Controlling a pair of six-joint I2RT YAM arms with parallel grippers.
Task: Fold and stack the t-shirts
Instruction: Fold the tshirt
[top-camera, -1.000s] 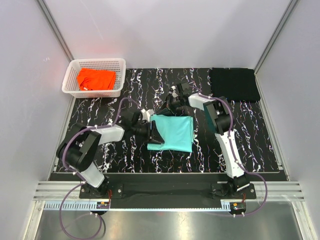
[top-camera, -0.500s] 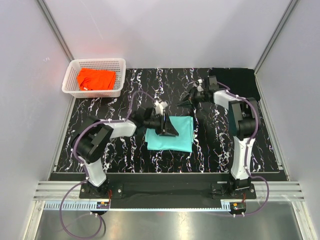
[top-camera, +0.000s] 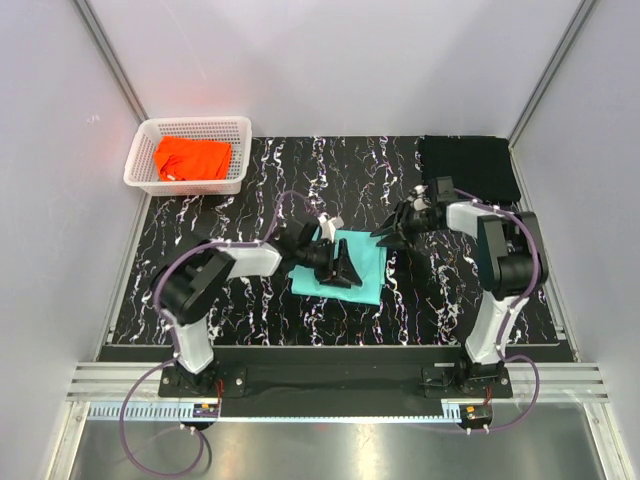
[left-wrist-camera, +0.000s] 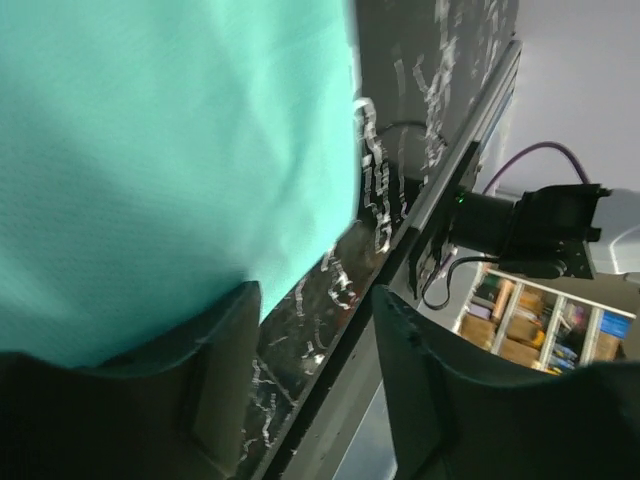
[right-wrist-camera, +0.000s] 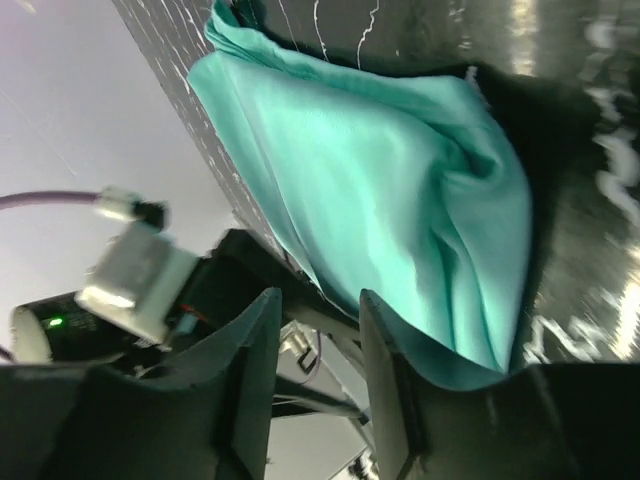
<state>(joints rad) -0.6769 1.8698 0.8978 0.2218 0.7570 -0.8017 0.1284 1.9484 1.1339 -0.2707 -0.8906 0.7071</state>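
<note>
The mint-teal t-shirt (top-camera: 365, 275) lies folded into a rectangle at the table's centre. My left gripper (top-camera: 343, 270) hovers low over its left half, open, with nothing between its fingers (left-wrist-camera: 225, 370); the teal cloth (left-wrist-camera: 170, 150) covers the upper left of the left wrist view. At the shirt's far right corner my right gripper (top-camera: 386, 232) is open too, the teal cloth (right-wrist-camera: 400, 200) lying beside one finger (right-wrist-camera: 390, 380) and the gap empty. The orange t-shirt (top-camera: 192, 158) lies bunched in the basket. The black t-shirt (top-camera: 468, 165) lies flat at the back right.
The white lattice basket (top-camera: 145, 150) stands at the back left corner. The black white-veined tabletop (top-camera: 220, 300) ends at a metal rail along its near edge (top-camera: 320, 385). Grey walls close in the left, right and back.
My right gripper has let go, opened and swung from the shirt's far edge to its far right corner. My left gripper has slid right over the teal shirt and opened wider.
</note>
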